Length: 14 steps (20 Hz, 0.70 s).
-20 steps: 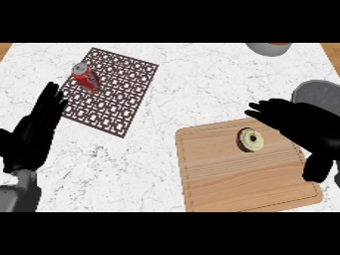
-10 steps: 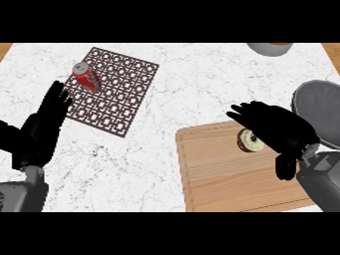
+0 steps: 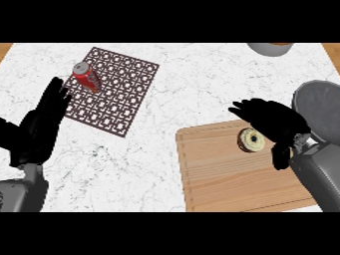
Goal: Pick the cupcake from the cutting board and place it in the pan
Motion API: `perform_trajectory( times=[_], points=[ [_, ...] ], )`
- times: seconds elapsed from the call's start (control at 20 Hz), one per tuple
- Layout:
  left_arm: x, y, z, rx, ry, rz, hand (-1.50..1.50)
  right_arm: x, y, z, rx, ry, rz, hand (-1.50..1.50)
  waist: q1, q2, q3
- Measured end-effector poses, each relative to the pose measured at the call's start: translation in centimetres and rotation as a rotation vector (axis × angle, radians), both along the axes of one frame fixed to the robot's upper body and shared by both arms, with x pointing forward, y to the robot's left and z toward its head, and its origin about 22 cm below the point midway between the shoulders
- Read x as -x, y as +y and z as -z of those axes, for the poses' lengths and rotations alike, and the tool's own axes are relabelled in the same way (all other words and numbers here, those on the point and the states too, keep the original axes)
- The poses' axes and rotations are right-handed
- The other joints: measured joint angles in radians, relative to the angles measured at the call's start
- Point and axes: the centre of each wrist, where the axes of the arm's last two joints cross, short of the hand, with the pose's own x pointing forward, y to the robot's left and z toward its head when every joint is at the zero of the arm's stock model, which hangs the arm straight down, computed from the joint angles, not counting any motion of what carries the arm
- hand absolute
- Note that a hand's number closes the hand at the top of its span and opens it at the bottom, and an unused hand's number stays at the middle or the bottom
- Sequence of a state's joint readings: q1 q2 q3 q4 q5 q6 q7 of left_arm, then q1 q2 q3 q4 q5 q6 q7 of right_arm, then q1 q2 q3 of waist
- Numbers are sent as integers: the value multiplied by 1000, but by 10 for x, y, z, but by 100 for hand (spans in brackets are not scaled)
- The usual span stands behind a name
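The cupcake (image 3: 251,140) sits on the cutting board (image 3: 231,179), with the pan (image 3: 327,107) at its 2 o'clock. The right hand (image 3: 275,119) hovers over it, fingers (image 3: 240,106) bent but grasping nothing, ready to grab. The left hand (image 3: 36,129) rests at 9 o'clock, fingers released.

White marbled table (image 3: 165,164), grey-veined, with wood showing at the far left and far right corners. Lying flat on it, at the far left: a brown openwork trivet mat (image 3: 121,94), turned at an angle. Standing on the mat's far left corner: a red can (image 3: 86,76). At the near right: a light wooden cutting board (image 3: 231,179), flat on the table, near edge close to the table's front. Just right of the board: a grey round pan (image 3: 327,107), partly cut off by the view's edge. At the far edge, right of centre: a grey bowl-like vessel (image 3: 269,48), only partly in view.
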<state>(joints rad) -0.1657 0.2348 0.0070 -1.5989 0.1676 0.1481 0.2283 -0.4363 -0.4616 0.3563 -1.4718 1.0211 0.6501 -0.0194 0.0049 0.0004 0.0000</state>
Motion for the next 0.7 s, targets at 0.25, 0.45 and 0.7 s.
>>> perform_trajectory(
  times=[0.25, 0.45, 0.7],
  points=[
    [0, 10, 1, 4, 5, -2, 0, -6, 3, 17, 15, 16, -2, -150, -1, 0, 0],
    [-2, 6, -2, 6, 8, 3, 0, -14, 1, 27, 2, 15, -1, -150, -1, 0, 0],
    [1, 1, 0, 4, 5, -1, 0, -21, 1, 46, -27, 28, 2, -150, 0, 1, 0]
  ],
)
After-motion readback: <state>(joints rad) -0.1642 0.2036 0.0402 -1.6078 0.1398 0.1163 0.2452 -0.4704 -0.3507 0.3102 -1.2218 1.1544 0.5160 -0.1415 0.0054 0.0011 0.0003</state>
